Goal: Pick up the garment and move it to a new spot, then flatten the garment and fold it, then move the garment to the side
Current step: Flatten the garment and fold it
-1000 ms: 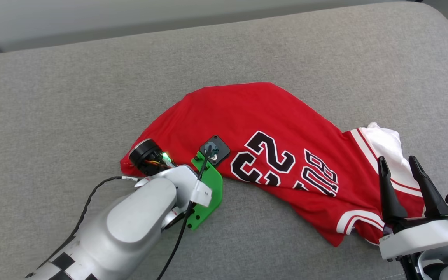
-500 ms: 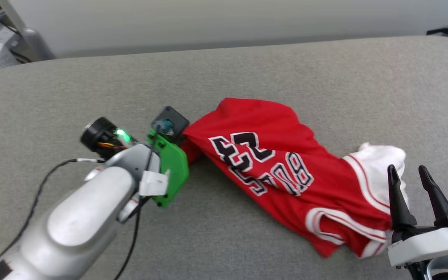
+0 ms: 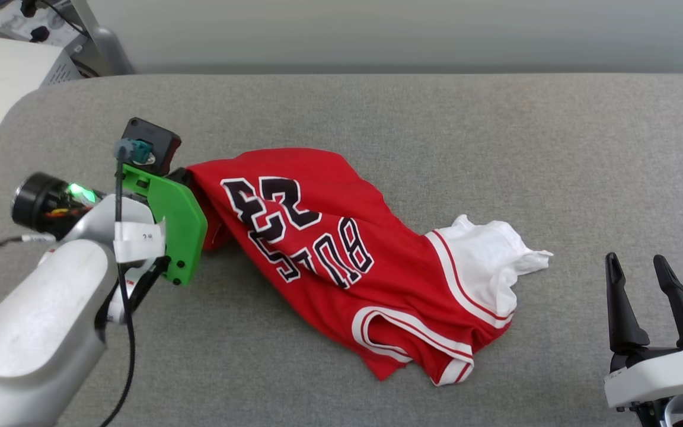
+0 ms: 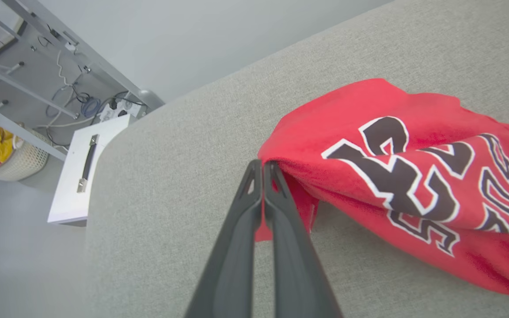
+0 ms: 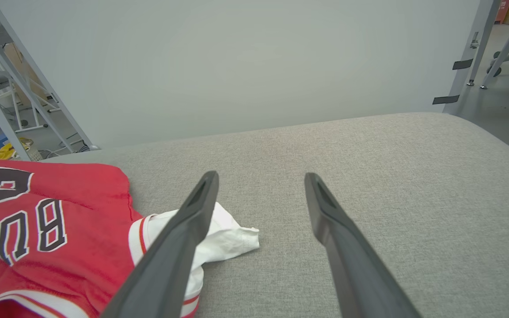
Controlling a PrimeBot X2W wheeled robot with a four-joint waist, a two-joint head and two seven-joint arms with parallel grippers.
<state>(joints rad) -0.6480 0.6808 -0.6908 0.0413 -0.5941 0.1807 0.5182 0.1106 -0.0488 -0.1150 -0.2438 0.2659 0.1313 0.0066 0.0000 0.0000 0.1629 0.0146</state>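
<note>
Your left claw [image 4: 263, 164] is pinching shut on a red corner of the shirt [image 3: 341, 261] at the middle left of the head frame. It is holding that corner up off the grey cushion [image 3: 495, 118], while the rest is lying crumpled across the centre, lettering up, with the white sleeve [image 3: 490, 267] pointing right. Your right claw [image 3: 636, 257] is hovering at the lower right with its fingers spread apart, gripping nothing and sitting clear of the sleeve.
</note>
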